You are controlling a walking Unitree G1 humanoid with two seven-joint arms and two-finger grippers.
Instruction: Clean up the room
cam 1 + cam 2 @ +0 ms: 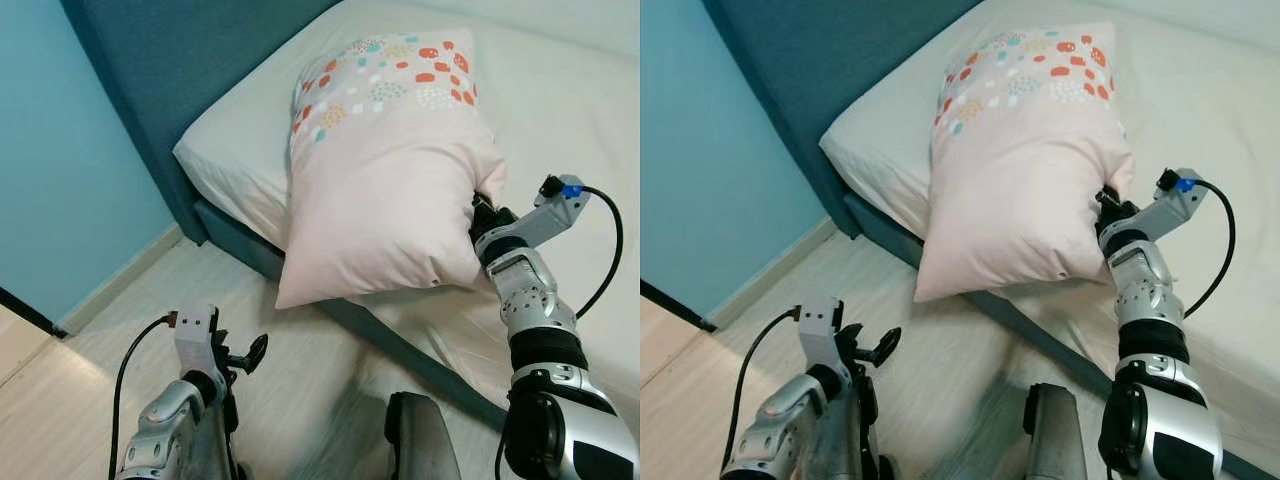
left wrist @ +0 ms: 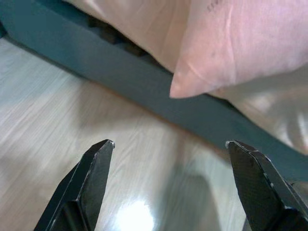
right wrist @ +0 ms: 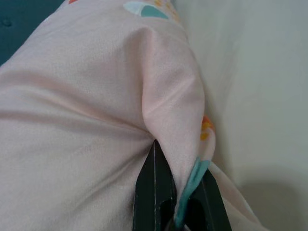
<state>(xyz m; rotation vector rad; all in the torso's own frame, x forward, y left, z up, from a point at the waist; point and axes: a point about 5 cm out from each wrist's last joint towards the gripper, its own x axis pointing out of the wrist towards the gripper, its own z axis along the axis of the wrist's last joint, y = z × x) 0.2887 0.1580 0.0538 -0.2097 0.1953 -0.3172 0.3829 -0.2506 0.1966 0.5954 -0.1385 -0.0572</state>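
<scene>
We are pinching the pillow [image 1: 385,170] in our right gripper [image 3: 179,202], half on the bed [image 1: 560,110], left gripper [image 2: 168,159] hanging wide open, placement still pending.

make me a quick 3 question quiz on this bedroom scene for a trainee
1. True or false: the right gripper is shut on the pillow.
2. The left gripper is: A) holding the pillow's corner, B) open above the wooden floor, C) pressed on the mattress.
3. Fill in: the pillow's lower corner hangs past the edge of the ____.

Key
1. True: its fingers pinch a fold of the pink fabric.
2. B
3. bed; the teal bed frame runs beneath that corner.
</scene>
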